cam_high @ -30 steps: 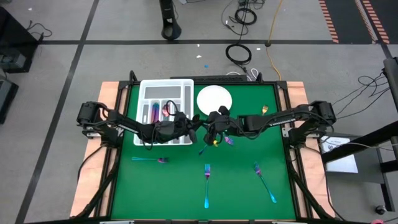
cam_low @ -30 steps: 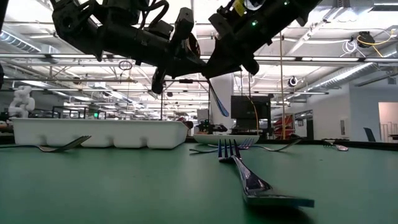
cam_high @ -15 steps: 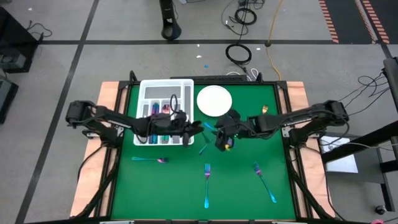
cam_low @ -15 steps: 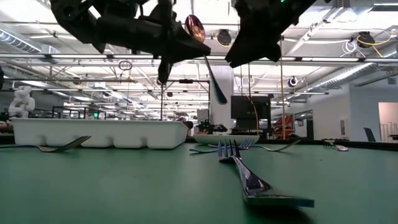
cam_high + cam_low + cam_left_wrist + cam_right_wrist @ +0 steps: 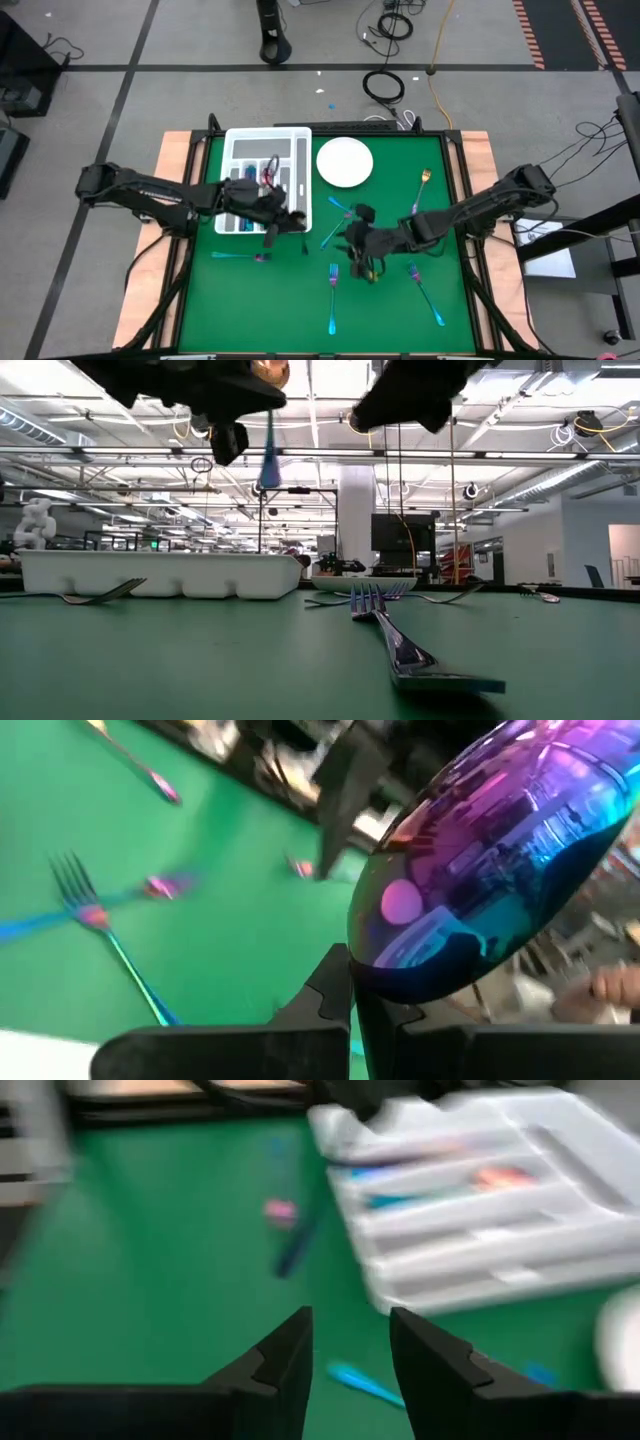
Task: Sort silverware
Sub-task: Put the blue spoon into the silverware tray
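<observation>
My left gripper (image 5: 290, 222) hangs over the green mat just in front of the white tray (image 5: 265, 180), shut on an iridescent spoon (image 5: 480, 870). The spoon's bowl stands above the fingertips in the left wrist view. My right gripper (image 5: 362, 268) hovers open over the mat's middle with nothing between its fingers (image 5: 290, 1355). Three forks (image 5: 240, 256) (image 5: 332, 295) (image 5: 425, 292) lie flat on the mat. Two more pieces (image 5: 335, 225) lie crossed below the plate (image 5: 345, 162), and a gold-tipped piece (image 5: 424, 185) lies at the right. My left gripper pinches the spoon between its two shut fingers at the narrow end of the bowl (image 5: 375, 975), where the handle starts. The bowl is up at the fingers. The blue handle (image 5: 269, 465) hangs straight down below them, clear of the mat.
The tray's slots hold several pieces of silverware (image 5: 262, 178). The near fork (image 5: 400, 650) lies close in front of the low camera. Bare green mat (image 5: 260, 310) lies at the near left. Wooden borders run along the table's left and right sides.
The two grippers were together at the spoon over the mat's middle. My right gripper has drawn away from it toward the table's near edge. My left gripper has pulled back toward the left and risen, turning, and the spoon's handle has swung from slanting to hanging straight down.
</observation>
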{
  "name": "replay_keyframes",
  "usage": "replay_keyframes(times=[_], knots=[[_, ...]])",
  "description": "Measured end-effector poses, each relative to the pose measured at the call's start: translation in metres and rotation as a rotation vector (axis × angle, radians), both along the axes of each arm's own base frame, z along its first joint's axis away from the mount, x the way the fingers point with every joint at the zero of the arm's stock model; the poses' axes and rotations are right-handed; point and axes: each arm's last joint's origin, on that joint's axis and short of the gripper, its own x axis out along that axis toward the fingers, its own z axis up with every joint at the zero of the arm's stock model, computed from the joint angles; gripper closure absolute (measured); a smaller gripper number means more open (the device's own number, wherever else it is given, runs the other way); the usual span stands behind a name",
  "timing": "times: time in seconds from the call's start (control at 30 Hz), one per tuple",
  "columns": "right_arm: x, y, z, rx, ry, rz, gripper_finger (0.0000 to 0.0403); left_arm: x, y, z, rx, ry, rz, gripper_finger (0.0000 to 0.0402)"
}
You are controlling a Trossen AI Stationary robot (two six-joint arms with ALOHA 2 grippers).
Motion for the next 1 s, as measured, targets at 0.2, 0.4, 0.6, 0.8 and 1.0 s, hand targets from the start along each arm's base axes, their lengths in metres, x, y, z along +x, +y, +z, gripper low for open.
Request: replay_keyframes(times=[0.2,0.4,0.6,0.8,1.0], knots=[[0.001,0.025,0.015,0.014,-0.154,0.16,0.0277,0.004,-0.026,-0.015,-0.024,0.087,-0.041,0.04],[-0.003,0.035,0.024,-0.129,-0.252,0.02,0.0277,0.008,-0.047,-0.03,-0.023,0.153,-0.004,0.04],[0.0,0.045,0.022,-0.155,-0.302,0.015,0.0277,0.011,-0.058,-0.038,0.009,0.164,0.019,0.04],[0.024,0.04,0.002,-0.166,-0.314,0.082,0.0265,0.015,-0.059,-0.038,0.001,0.122,0.025,0.04],[0.034,0.033,-0.002,-0.21,-0.355,0.055,0.0236,0.017,-0.064,-0.045,0.008,0.14,0.011,0.04]])
